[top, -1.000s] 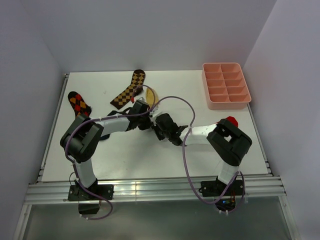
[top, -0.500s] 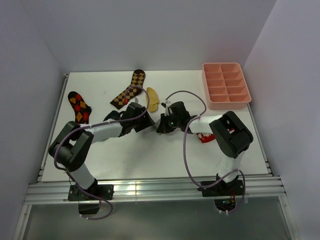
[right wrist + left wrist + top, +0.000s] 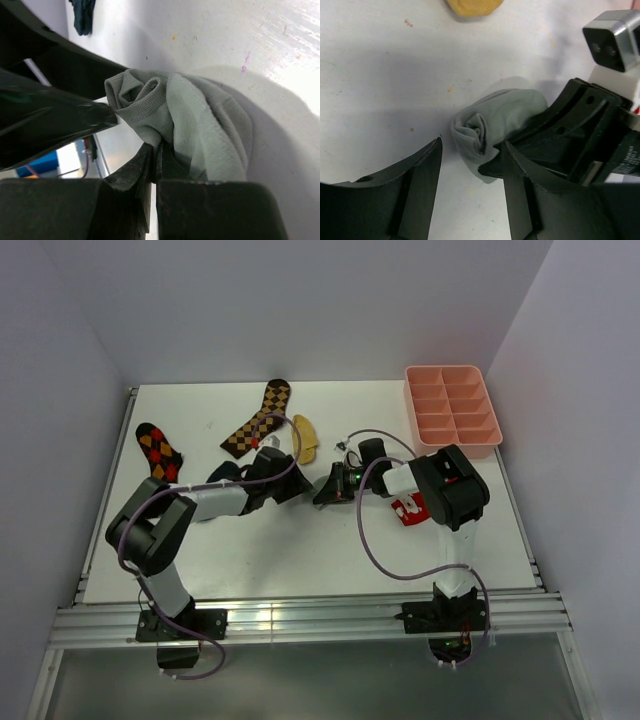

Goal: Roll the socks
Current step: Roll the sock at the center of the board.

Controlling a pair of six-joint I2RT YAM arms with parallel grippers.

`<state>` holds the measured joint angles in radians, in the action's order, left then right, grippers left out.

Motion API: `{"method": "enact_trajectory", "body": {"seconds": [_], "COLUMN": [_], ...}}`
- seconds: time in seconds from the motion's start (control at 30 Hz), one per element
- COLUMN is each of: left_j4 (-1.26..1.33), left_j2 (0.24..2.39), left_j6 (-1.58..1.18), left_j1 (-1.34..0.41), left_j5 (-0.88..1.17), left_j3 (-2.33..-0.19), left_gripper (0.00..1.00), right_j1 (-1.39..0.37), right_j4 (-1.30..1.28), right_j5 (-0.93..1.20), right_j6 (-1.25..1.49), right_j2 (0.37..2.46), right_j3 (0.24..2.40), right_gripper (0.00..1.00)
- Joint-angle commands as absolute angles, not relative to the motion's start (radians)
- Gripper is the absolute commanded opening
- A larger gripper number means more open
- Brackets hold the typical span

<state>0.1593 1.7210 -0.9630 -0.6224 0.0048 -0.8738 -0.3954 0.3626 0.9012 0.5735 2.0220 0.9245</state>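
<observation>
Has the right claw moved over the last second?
Yes. The right claw, shut on the grey sock, swung its wrist end up the view toward the pink tray; its tips barely shifted.

top: high above near edge, looks down on whole table [image 3: 300, 560] | 2 wrists: close, opposed, share grey sock [image 3: 490, 120]

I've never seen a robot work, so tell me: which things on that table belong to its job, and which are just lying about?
Part of the job: grey sock, mustard yellow sock, dark navy sock, brown checkered sock, argyle sock, red sock.
Just lying about: pink tray.
</observation>
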Motion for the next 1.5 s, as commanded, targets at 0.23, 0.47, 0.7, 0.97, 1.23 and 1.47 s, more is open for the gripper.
{"method": "enact_trajectory", "body": {"seconds": [0.23, 0.47, 0.7, 0.97, 1.23, 1.47], "left_j4": [0.218, 0.216, 0.183, 0.101, 0.003, -0.048], "left_j2": [1.799, 1.824, 1.848, 1.836, 1.839, 1.839], "left_j6": [-0.953, -0.954, -0.939, -0.894, -0.856, -0.865], "left_j1": [-0.624, -0.626, -0.630, -0.637, -0.652, -0.653], "left_j5": [0.009, 0.021, 0.018, 0.005, 0.005, 0.005], "left_j3": [-0.907, -0.913, -0.933, -0.976, -1.045, -1.065], "left_gripper": [0.52, 0.33, 0.00, 0.00, 0.00, 0.00], "right_j1": [-0.383, -0.382, -0.383, -0.439, -0.641, -0.733], "right_j4": [0.276, 0.259, 0.189, 0.083, 0.087, 0.179], "right_j5": [0.923, 0.907, 0.830, 0.571, 0.102, -0.021], "right_j6": [0.588, 0.578, 0.512, 0.382, 0.203, 0.103], "right_j2": [2.091, 2.092, 2.023, 1.798, 1.589, 1.562], "right_j3": [0.953, 0.959, 0.951, 0.887, 0.842, 0.815], "right_gripper": [0.02, 0.02, 0.13, 0.40, 0.44, 0.43]}}
